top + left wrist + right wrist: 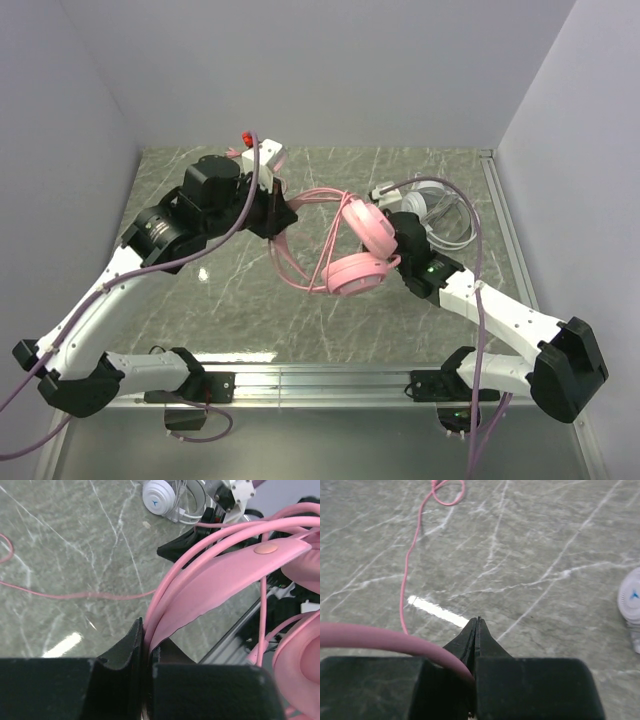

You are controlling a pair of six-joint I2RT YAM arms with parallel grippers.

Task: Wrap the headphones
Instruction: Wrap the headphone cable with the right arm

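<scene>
Two headsets shared the grey marble-patterned table as two robot arms worked over them. The pink headset hung at centre between the arms. Its two round padded cups sat one above the other, and its headband arched away to the left. The left gripper was clamped on that headband, the band's edge wedged between its two black fingers. The right gripper sat just beside the pink cups with its jaws pressed tight together. One length of pink cord ran in at their seam, and appeared pinched there. The rest of the cord trailed across the table to a small loop at the far side. The white-grey headset lay flat near the table's far right corner, behind the right arm. Only one of its cups faced the left wrist camera clearly.
</scene>
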